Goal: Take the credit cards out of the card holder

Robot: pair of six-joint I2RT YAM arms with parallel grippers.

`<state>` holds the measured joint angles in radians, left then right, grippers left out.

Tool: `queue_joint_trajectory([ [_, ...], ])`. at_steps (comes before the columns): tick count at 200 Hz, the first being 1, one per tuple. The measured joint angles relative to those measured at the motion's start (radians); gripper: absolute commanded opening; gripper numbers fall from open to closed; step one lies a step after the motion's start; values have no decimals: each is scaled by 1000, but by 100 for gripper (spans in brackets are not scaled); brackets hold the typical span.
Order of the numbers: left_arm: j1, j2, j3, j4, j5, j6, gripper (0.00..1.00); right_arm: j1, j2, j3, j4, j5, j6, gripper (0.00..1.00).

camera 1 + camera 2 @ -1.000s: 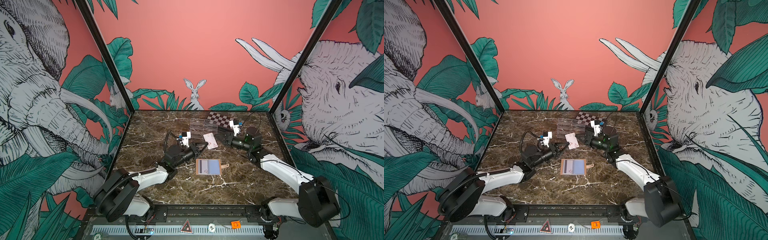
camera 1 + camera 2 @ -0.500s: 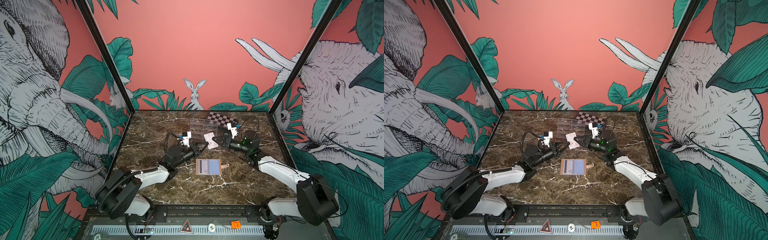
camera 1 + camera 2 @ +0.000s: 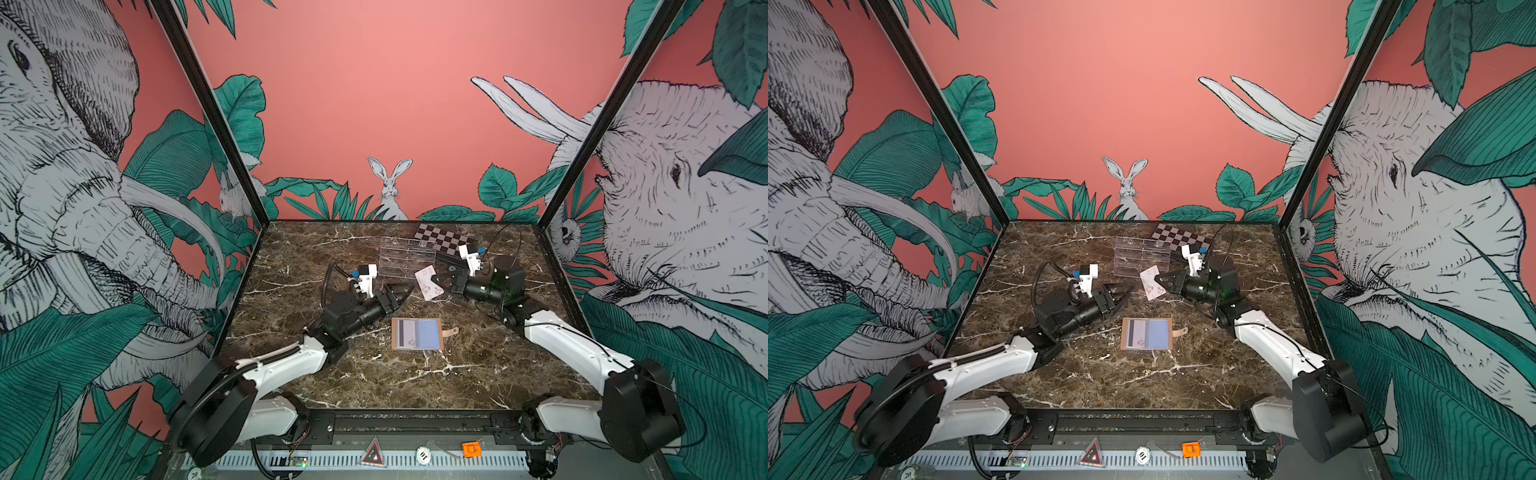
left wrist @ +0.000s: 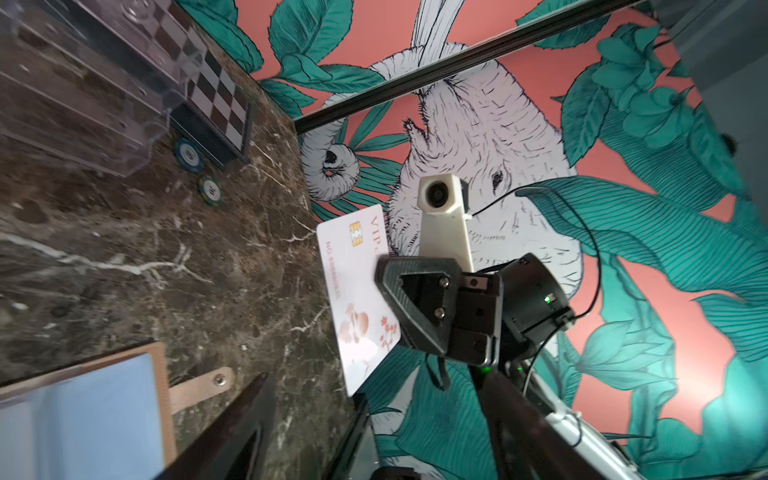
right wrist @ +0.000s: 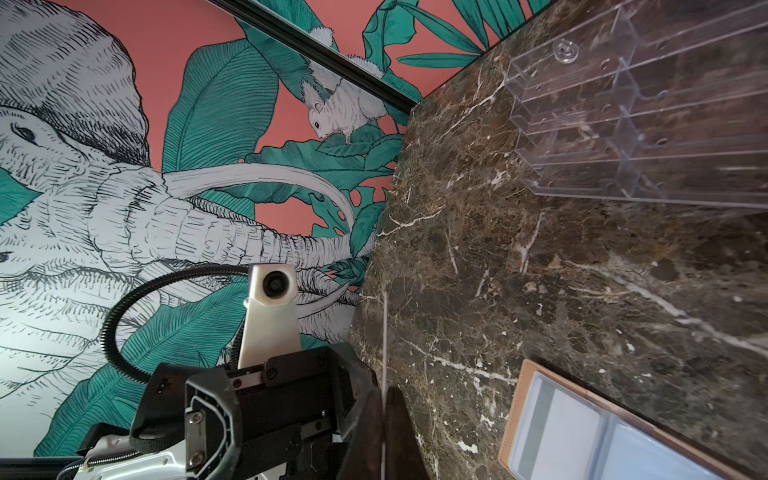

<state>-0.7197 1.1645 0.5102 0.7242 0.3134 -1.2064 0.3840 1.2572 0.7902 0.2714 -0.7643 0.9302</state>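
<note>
left gripper (image 3: 401,299) just let go, jaws wide; right gripper (image 3: 441,286) now pinches the credit card (image 3: 427,282) (another waits in the card holder (image 3: 429,334)).

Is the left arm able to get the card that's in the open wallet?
Probably yes. The left gripper is open and empty, near the card holder, which lies open with a striped card in its sleeve. Nothing stands between them; the right gripper holds the other card farther back.

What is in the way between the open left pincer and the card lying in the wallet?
Nothing visible. The left pincer hangs open near the card holder, whose striped card lies in plain view. The right pincer holds the other card up, farther back, off that path.
</note>
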Motion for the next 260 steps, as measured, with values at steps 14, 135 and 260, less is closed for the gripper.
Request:
queue_joint_trajectory([
  [14,3,-93,33,-144,-34,86,92,-16,-17,34,-79,1,-63,0],
  [135,3,-437,177,-748,-350,687,99,-52,-35,280,-597,163,-756,0],
  [260,3,-469,123,-782,-358,861,99,-61,443,799,-739,178,-1489,0],
])
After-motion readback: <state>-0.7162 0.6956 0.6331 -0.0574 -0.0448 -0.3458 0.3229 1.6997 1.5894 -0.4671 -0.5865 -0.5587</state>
